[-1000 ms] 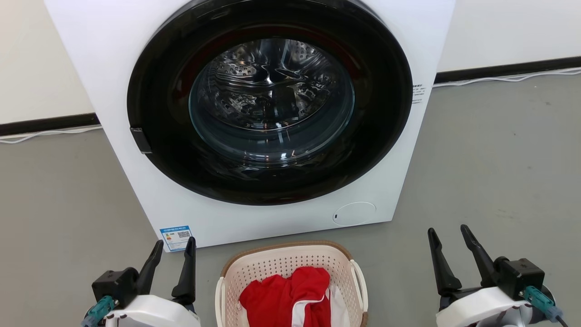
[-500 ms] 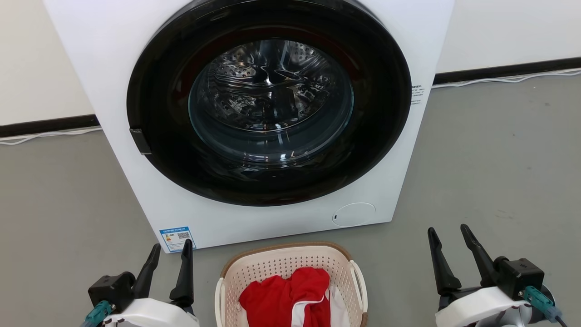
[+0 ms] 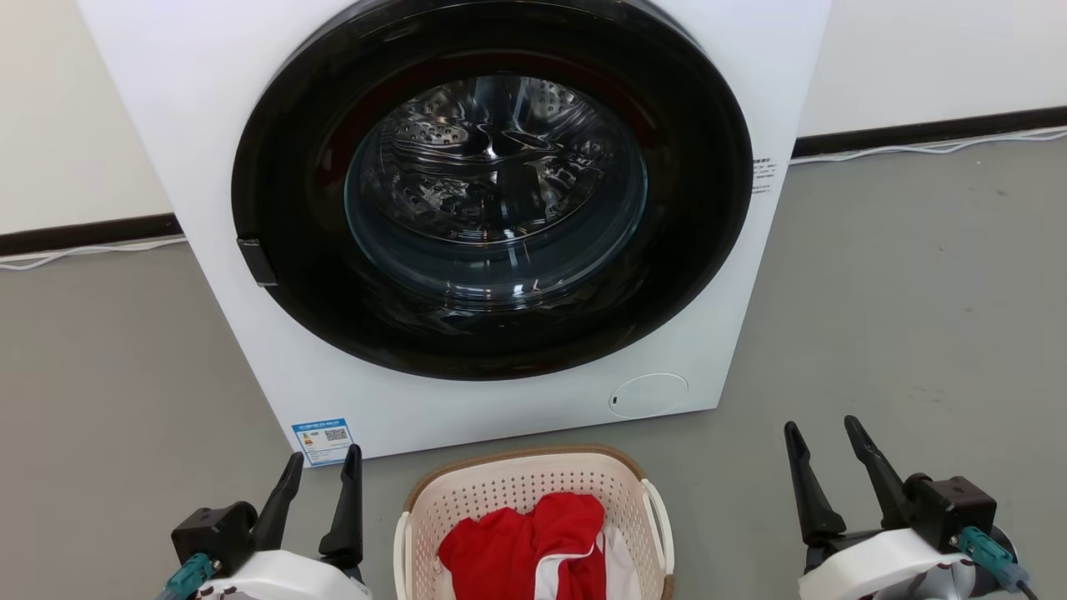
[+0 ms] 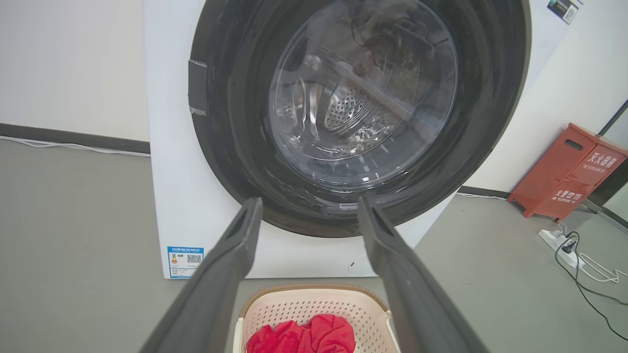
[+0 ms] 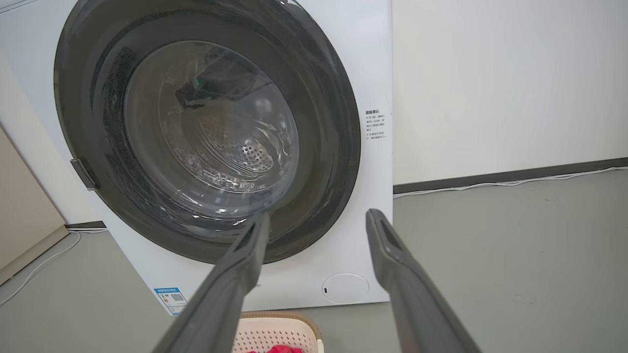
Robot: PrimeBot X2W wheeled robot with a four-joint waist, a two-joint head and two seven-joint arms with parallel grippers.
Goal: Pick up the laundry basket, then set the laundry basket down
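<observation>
Grey floor across the frame, white washing machine at top centre against pale wall with black baseboard, laundry basket at bottom centre on the floor, holding red cloth, left gripper lower left and right gripper lower right, both spread open and empty, clear of the basket

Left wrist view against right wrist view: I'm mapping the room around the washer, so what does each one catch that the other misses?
Left wrist view's extras: a red cabinet by the wall and a power strip with cables on the floor, seen past the open left gripper. Right wrist view's extra: a beige panel at its left edge, seen past the open right gripper. Shared: the washing machine, the laundry basket before it, and the red clothes inside.
</observation>
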